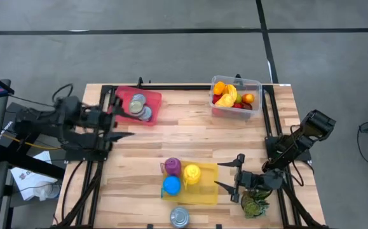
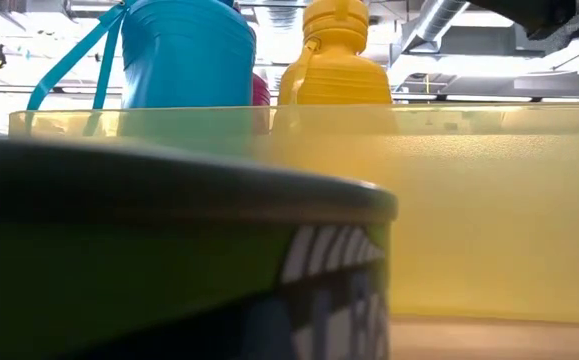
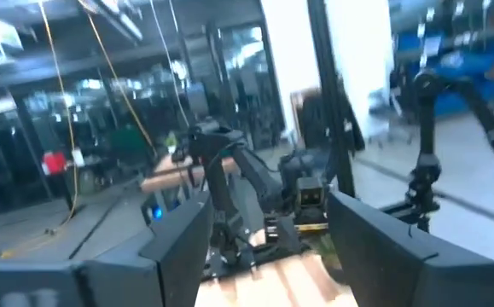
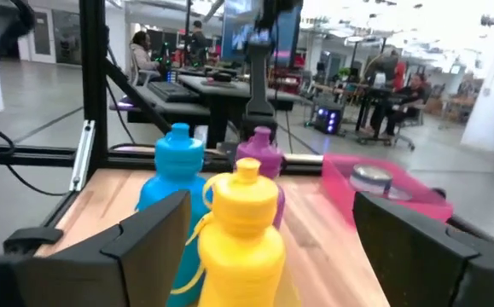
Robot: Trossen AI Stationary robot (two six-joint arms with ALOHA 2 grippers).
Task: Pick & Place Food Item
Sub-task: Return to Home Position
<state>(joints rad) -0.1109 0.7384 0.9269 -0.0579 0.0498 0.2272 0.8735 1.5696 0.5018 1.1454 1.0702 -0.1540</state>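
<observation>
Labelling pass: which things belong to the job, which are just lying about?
Job: red bin, tuna cans; yellow bin, yellow bottle; left end effector, right end effector, open.
Lying about: fruit bin, loose can (maybe pending), green leafy item, blue bottle, purple bottle.

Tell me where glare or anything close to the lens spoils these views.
Low view: a can right at the lens blocks the lower left, with a bright ceiling behind the yellow bin. Left wrist view: a white panel glares. High view: evenly lit, no glare.
</observation>
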